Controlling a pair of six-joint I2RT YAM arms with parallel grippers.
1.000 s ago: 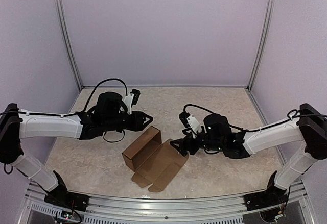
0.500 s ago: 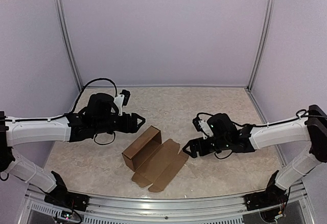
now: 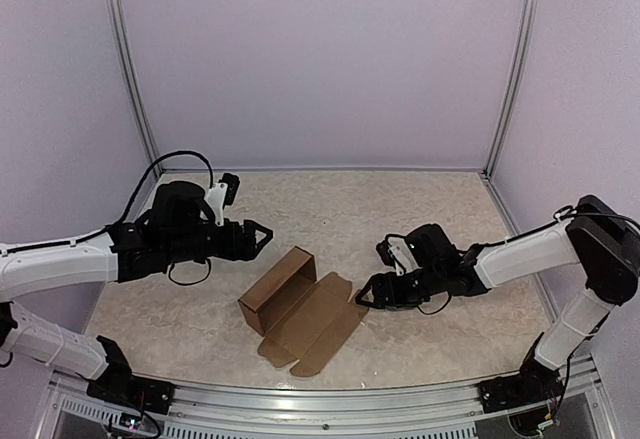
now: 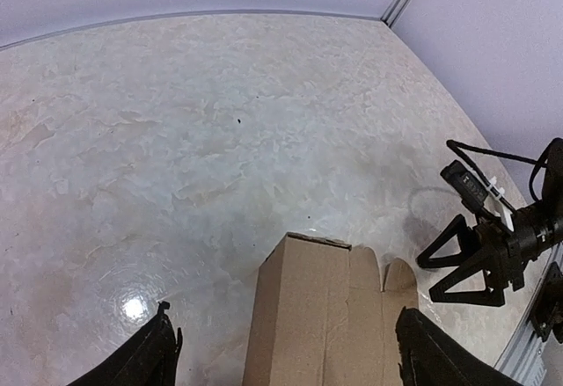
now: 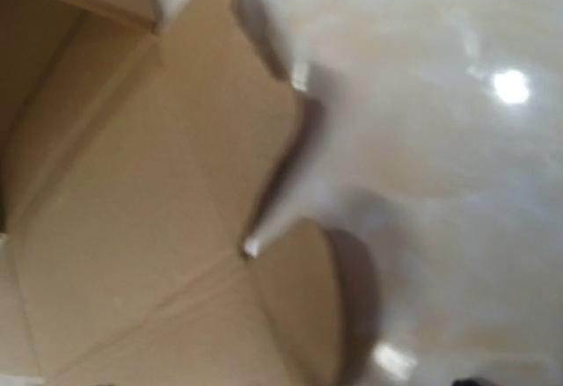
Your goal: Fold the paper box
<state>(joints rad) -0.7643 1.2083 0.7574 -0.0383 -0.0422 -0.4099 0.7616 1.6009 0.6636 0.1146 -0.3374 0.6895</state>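
Item one, left gripper (image 3: 258, 238): jaws spread wide and holding nothing, poised well above the table (image 3: 420, 209), its fingers (image 4: 148, 361) framing the item ahead of them without touching it; the stance suits either a release or a fresh approach, which of the two cannot be told. Item two, paper box (image 3: 298, 311): plain brown cardboard, partly formed, lying just ahead of and below the left gripper and just beside the tips of the right one. Its end nearer the left gripper stands up as a walled trough (image 3: 272, 289), presumably because those creases are already set; the remainder lies flat as an open panel with rounded tabs (image 5: 290, 307) pointing toward the right gripper, evidently the lid not yet closed. Item three, right gripper (image 3: 366, 295): jaws apart and empty, held low to the table with its tips close to the tabbed edge, apart from it as far as the views show, a likely position for getting under that panel and lifting it over. Task judged roughly midway.
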